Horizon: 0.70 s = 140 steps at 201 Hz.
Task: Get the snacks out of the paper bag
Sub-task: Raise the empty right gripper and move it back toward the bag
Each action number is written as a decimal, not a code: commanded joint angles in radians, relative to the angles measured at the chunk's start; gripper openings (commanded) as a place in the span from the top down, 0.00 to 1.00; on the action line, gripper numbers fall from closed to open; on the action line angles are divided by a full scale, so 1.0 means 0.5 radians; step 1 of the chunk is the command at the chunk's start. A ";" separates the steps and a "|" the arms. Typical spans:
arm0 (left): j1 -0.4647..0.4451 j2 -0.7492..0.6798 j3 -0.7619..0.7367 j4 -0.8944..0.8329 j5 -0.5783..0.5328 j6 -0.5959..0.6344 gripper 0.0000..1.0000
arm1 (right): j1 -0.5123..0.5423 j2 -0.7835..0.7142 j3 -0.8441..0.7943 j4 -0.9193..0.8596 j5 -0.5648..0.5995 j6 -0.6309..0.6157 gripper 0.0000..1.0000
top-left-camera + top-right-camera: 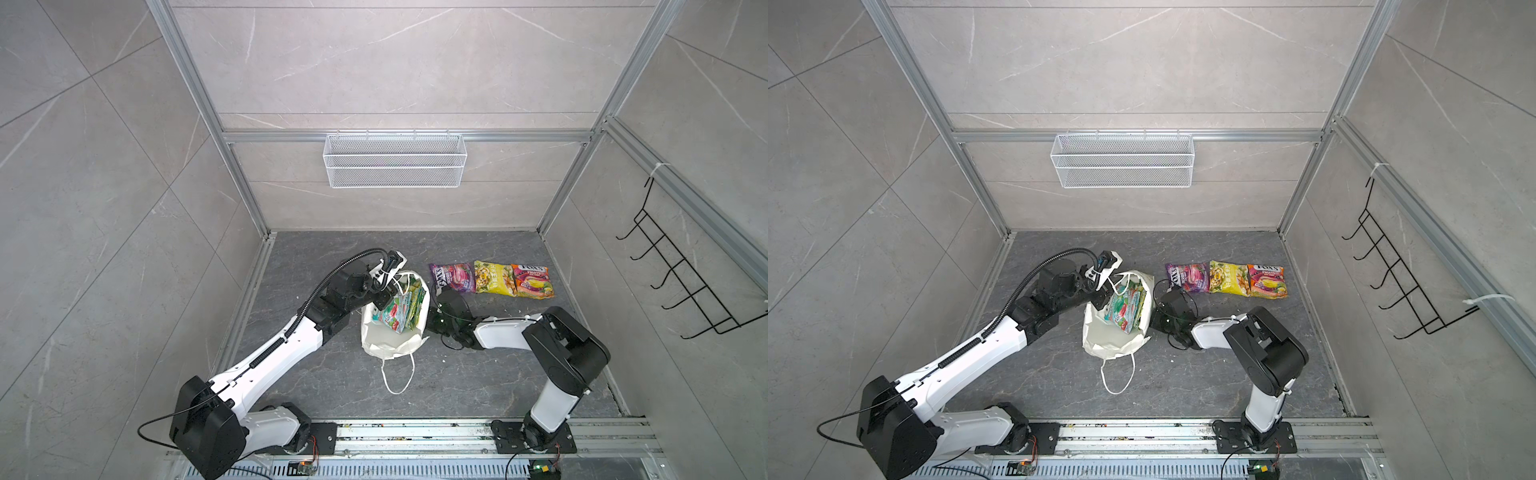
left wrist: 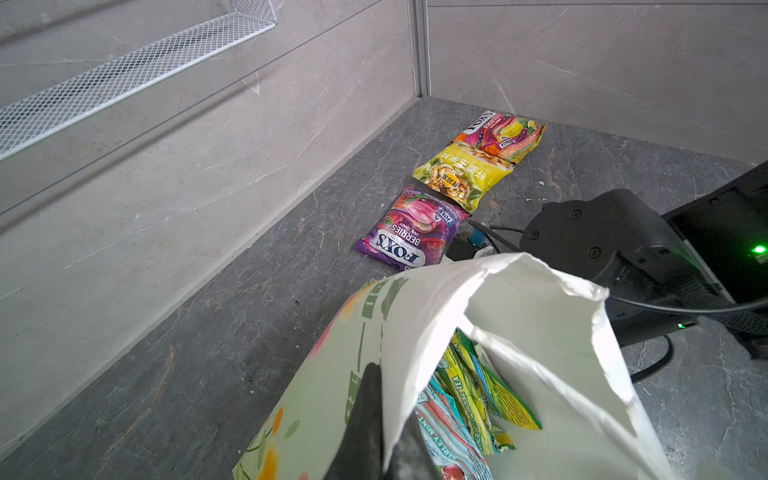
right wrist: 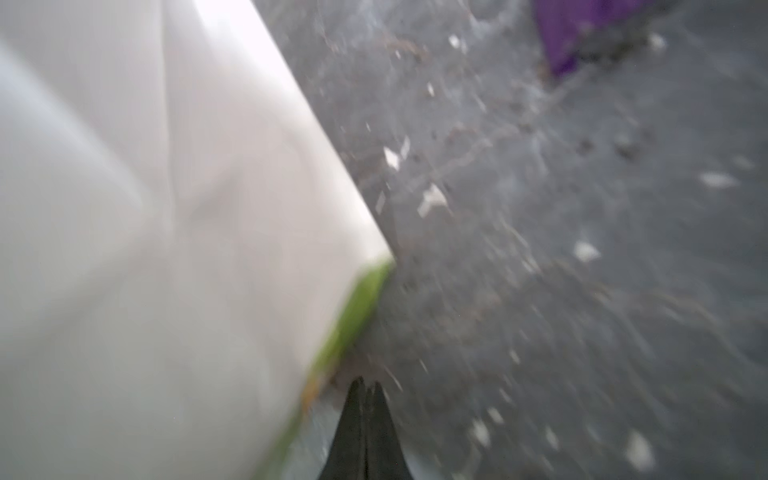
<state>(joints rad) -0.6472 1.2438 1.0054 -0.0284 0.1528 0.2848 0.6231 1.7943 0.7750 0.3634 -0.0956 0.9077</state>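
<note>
Caught mid-task, by the look of it: about half unpacked, between picks. Found the left gripper [image 2: 384, 436] clamped tight on the rim of the paper bag [image 1: 390, 345], one jaw outside the printed wall and one inside, propping the mouth open. Saw the bag standing near the middle of the surface [image 1: 332, 395], a little toward the left edge, mouth upward, one cord handle trailing toward the near edge. Made out a teal-red packet [image 1: 390, 313] and green-yellow packets [image 1: 415, 301] inside, leaning together; could not tell the exact number.

Found the right gripper [image 3: 365, 388] just beside the bag's outer wall on the side toward the right edge, low over the surface, jaws pressed together on nothing. Saw a flat row toward the far right corner, starting close beside the bag: purple packet [image 1: 453, 277], then yellow-green packet [image 1: 494, 277], then red-pink packet [image 1: 532, 281], side by side.

Judged the next move to call for raising the right gripper above the rim, opening it, going down into the mouth and nipping one packet's top edge, preferably the teal-red one, most exposed. Judged a steady hold on the rim necessary meanwhile, to guard against folding shut or tipping.
</note>
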 commanded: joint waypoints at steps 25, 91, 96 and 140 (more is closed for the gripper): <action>0.002 -0.055 -0.025 0.181 -0.033 0.015 1.00 | 0.020 0.283 0.228 0.249 0.007 0.135 1.00; 0.003 -0.036 -0.042 0.158 -0.118 -0.002 1.00 | 0.021 0.624 0.620 0.257 -0.030 0.089 1.00; 0.003 -0.033 -0.051 0.169 -0.124 -0.002 1.00 | 0.021 0.621 0.627 0.247 -0.027 0.079 0.99; 0.002 0.010 -0.067 0.172 -0.111 -0.004 1.00 | 0.021 0.354 0.509 0.038 0.177 -0.040 0.84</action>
<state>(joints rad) -0.6426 1.2457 0.9630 -0.0135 0.0784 0.2844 0.6247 2.0750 1.0618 0.4641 -0.0799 0.9409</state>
